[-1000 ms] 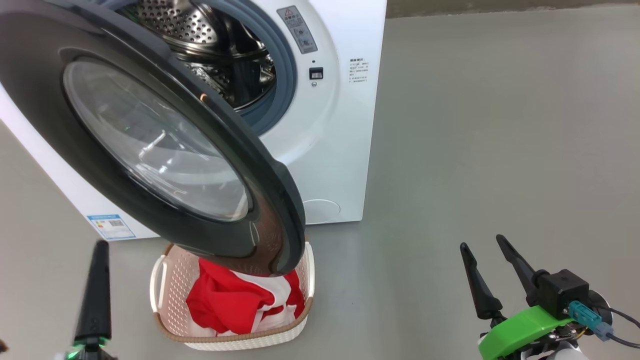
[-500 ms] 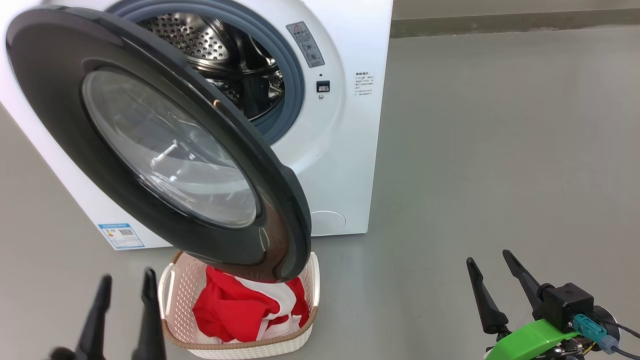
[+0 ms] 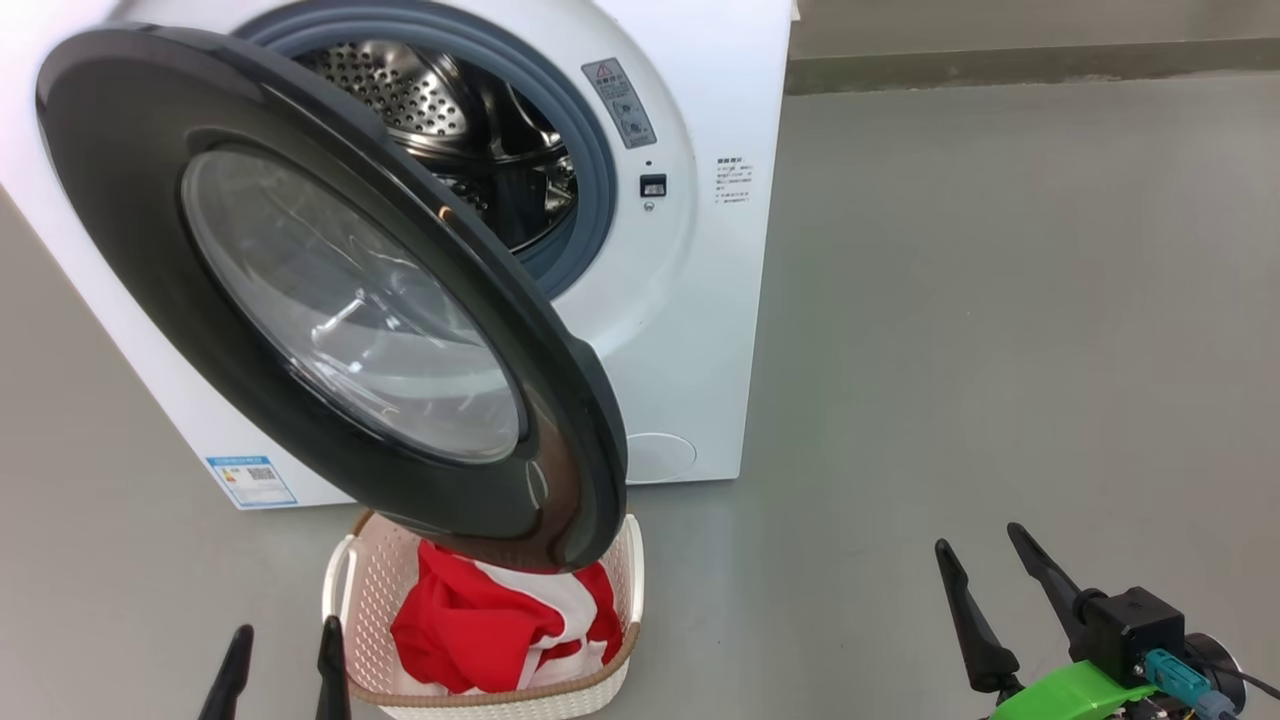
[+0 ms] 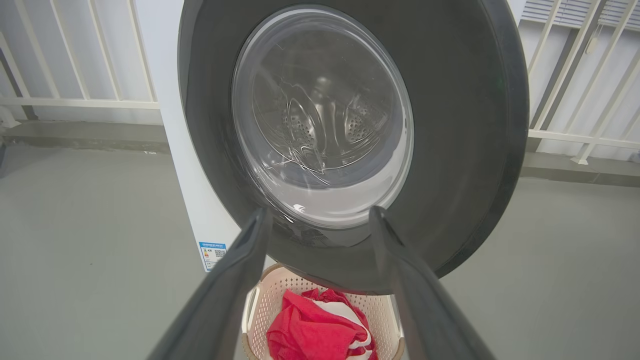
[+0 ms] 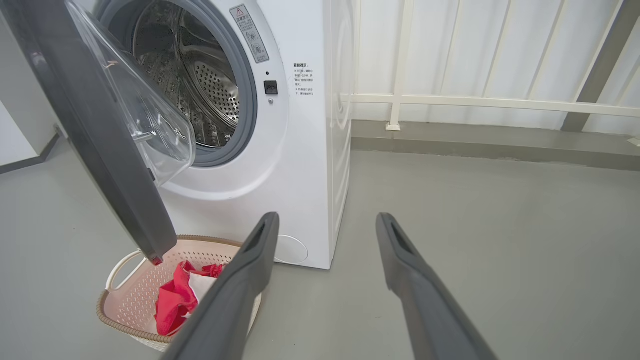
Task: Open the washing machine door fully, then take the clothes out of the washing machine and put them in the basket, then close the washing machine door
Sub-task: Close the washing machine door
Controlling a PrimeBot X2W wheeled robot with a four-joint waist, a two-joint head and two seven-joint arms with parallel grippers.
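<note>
The white washing machine stands ahead with its steel drum bare. Its black-rimmed door hangs wide open over the basket. Red and white clothes lie in that cream basket on the floor. My left gripper is open and empty at the lower left, just left of the basket. In the left wrist view the door faces my left gripper, with the clothes in the basket below. My right gripper is open and empty, well right of the machine.
Bare grey floor spreads to the right of the machine. A white railing above a low kerb runs behind it. The door's lower edge overhangs the basket.
The head camera has tilted, shifting the whole scene down and right. My left gripper has dropped lower in the frame and both its fingers now show. The door and basket have not moved.
</note>
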